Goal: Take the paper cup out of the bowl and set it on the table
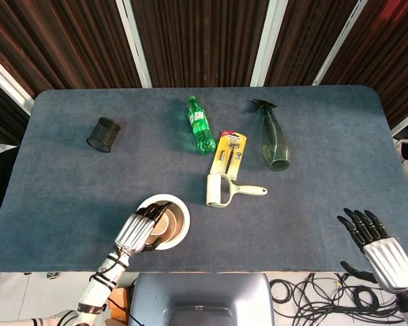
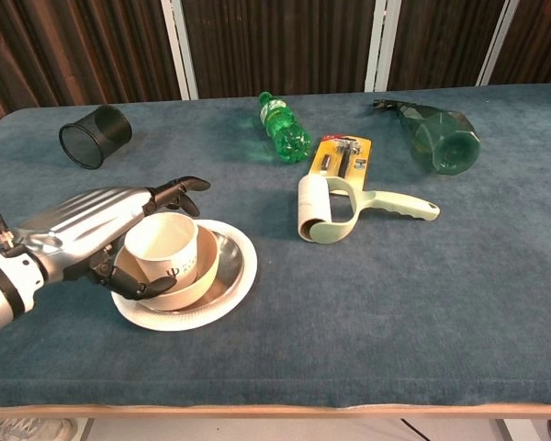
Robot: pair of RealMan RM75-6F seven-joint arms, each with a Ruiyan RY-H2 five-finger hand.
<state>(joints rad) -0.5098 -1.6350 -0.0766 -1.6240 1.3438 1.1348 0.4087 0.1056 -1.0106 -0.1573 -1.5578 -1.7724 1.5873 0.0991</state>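
Observation:
A white paper cup (image 2: 165,246) stands upright in a tan bowl (image 2: 200,273), which sits in a steel bowl (image 2: 228,255) on a white plate near the table's front left. My left hand (image 2: 92,230) comes in from the cup's left. Its fingers (image 2: 179,190) reach behind the rim and its thumb (image 2: 129,283) curls across the cup's lower front. No firm grip shows. In the head view the left hand (image 1: 138,231) covers the cup and the bowl's (image 1: 182,219) left side. My right hand (image 1: 384,250) hangs off the table's front right corner, fingers spread, holding nothing.
A lint roller (image 2: 318,217) lies just right of the bowl. Further back lie a green bottle (image 1: 201,124), a packaged razor (image 1: 230,152) and a dark spray bottle (image 1: 275,139). A black mesh cup (image 1: 103,134) lies on its side at the back left.

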